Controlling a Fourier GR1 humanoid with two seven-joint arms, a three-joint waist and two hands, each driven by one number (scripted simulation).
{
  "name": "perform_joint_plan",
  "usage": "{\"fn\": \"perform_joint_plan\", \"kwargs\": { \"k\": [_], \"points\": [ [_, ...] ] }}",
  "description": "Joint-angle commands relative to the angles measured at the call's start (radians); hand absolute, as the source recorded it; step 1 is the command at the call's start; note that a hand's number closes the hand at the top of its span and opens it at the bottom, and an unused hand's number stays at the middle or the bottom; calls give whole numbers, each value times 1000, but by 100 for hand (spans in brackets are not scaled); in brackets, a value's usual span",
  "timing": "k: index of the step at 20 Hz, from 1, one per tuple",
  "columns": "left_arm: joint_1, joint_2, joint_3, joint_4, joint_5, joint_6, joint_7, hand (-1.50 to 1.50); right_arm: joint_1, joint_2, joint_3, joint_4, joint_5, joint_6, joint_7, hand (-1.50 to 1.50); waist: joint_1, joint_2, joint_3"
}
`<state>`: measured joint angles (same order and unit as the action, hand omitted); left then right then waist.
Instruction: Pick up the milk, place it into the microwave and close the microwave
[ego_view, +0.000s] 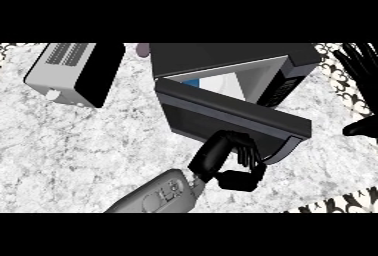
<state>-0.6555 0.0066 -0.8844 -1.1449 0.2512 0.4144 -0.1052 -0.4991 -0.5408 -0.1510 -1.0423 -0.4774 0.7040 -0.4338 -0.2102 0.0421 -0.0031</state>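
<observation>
The left hand (221, 157), fingers (247, 150) curled against the microwave door (221, 112), is shutting it. Milk (193, 83) sits inside at 12 o'clock. Next: push until latched. Right hand (362, 70) rests open at 2 o'clock.

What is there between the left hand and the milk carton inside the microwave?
In the head view, the microwave door stands between the left hand and the milk carton.
</observation>
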Motion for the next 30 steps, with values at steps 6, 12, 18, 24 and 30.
{"fn": "perform_joint_plan", "kwargs": {
  "k": [6, 12, 18, 24, 30],
  "points": [
    [-185, -6, 71, 98, 137, 54, -50, 150, -73, -15, -3, -65, -98, 94, 32, -150, -95, 19, 4],
    [-283, -7, 92, 163, 195, 70, -72, 150, -111, -21, 18, -78, -151, 121, 110, -150, -122, 40, 5],
    [-364, -7, 126, 235, 250, 91, -84, 150, -144, -44, 15, -97, -197, 143, 155, -150, -163, 50, 7],
    [-435, -7, 148, 303, 293, 94, -98, 150, -172, -64, 11, -97, -238, 153, 197, -150, -192, 65, 8],
    [-485, -6, 155, 344, 329, 103, -110, 150, -213, -84, 2, -93, -263, 152, 227, -150, -211, 77, 10]
  ]
}}
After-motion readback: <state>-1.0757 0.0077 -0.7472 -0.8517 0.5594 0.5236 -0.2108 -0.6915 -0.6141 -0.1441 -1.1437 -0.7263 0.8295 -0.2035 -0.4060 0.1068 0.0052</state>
